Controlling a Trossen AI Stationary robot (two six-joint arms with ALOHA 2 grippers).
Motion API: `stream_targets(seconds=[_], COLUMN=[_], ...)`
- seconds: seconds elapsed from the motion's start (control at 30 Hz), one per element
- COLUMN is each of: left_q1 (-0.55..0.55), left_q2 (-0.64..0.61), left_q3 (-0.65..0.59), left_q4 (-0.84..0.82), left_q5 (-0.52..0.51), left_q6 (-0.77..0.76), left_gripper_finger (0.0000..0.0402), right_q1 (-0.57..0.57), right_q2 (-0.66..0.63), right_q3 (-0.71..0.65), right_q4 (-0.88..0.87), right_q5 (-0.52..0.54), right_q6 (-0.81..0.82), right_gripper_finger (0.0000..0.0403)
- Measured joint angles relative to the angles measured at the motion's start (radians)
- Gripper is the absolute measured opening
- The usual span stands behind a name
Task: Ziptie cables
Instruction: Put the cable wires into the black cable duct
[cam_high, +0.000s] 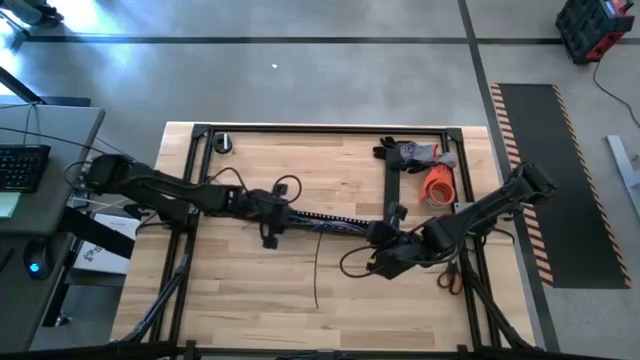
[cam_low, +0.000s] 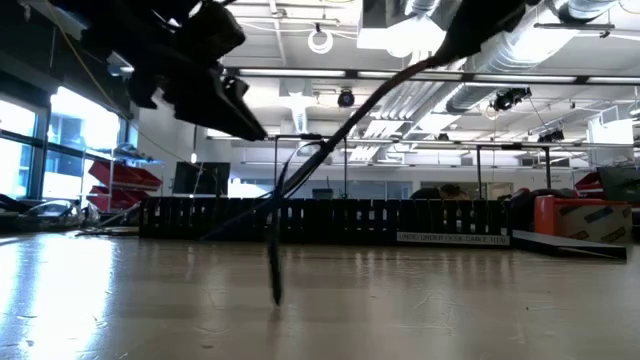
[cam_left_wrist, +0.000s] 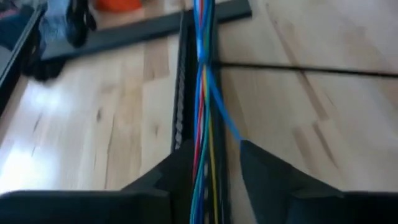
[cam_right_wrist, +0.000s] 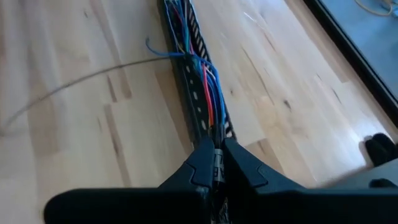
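My right hand (cam_right_wrist: 217, 163) is held well above the tabletop at one end of the black slotted duct (cam_right_wrist: 194, 93), fingers pressed nearly together on the cables (cam_right_wrist: 205, 81) there. I judge this pins the bundle so it stays gathered for tying. The cables, blue, red and yellow strands, lie along the duct across the middle of the tabletop (cam_high: 300, 165). At the far end my left hand (cam_left_wrist: 214, 165) straddles the same bundle with its fingers parted, cables passing between them, not clamped. Both arms reach inward, stretched out. Beyond lie scissors (cam_high: 449, 277) and an orange roll (cam_high: 438, 184).
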Motion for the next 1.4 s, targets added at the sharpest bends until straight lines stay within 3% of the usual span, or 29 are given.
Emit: stream_targets(seconds=[0.2,0.3,0.43,0.63,0.8,1.17,1.4], left_q1=[-0.034,-0.055,-0.08,-0.088,-0.088,-0.087,-0.087], left_q2=[0.138,0.213,0.285,0.343,0.336,0.176,0.079], left_q3=[0.0,0.0,0.035,0.073,0.098,0.173,0.177], left_q4=[0.227,0.316,0.34,0.326,0.181,-0.309,-0.512], left_q5=[-0.023,-0.092,-0.258,-0.276,-0.309,-0.358,-0.314], left_q6=[-0.007,-0.007,-0.078,-0.085,-0.058,-0.031,-0.014], left_gripper_finger=[0.0195,0.0224,0.0238,0.0237,0.0195,0.0019,0.0013], right_q1=[0.0,-0.004,-0.012,-0.013,-0.012,-0.003,-0.012], right_q2=[0.0,0.0,0.0,0.0,0.001,0.001,0.011], right_q3=[0.028,0.028,0.028,0.028,0.046,0.098,0.098], right_q4=[0.04,0.084,0.142,0.178,0.16,0.14,0.108], right_q5=[0.001,0.001,-0.011,-0.017,-0.024,-0.024,-0.024], right_q6=[-0.053,-0.083,-0.135,-0.167,-0.157,-0.157,-0.113], right_gripper_finger=[0.0002,0.0002,0.0002,0.0002,0.0002,0.0002,0.0002])
